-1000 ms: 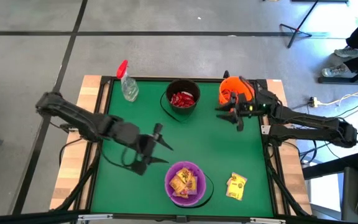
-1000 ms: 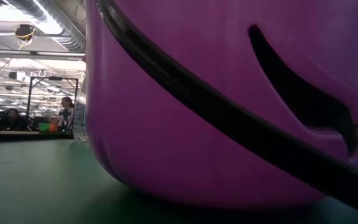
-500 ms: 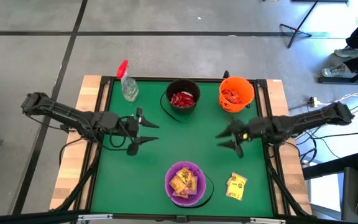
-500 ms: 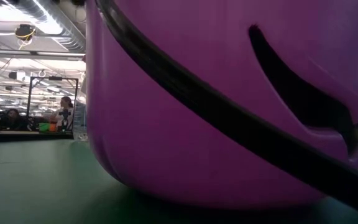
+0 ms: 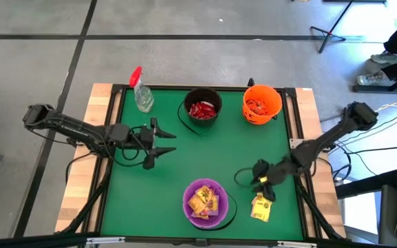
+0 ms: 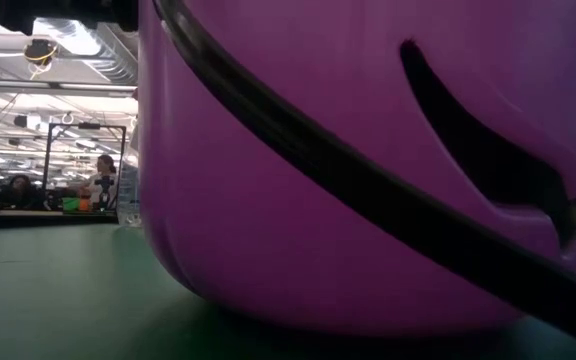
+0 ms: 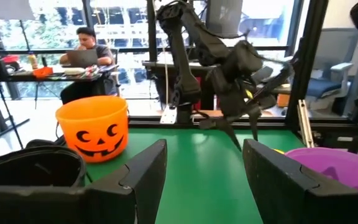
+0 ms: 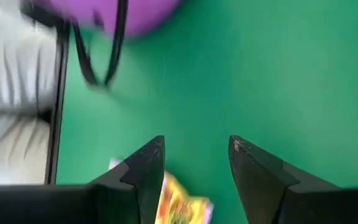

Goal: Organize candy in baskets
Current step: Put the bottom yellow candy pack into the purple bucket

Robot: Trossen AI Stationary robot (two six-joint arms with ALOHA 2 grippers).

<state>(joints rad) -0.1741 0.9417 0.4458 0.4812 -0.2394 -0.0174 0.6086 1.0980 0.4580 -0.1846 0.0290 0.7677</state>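
Left gripper (image 5: 163,143) waits open at 9 o'clock. Three buckets: black (image 5: 202,109) at 12, orange (image 5: 261,103) at 1, purple (image 5: 206,202) at 6. One yellow candy pile (image 5: 261,206) lies at 5, right gripper (image 5: 262,184) open above it.

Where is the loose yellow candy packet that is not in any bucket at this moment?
In the high view the yellow candy packet lies on the green table near its front right corner, just right of the purple bucket, with the open right gripper right above it.

Right hand (image 5: 262,184) now over yellow candy (image 5: 260,206)
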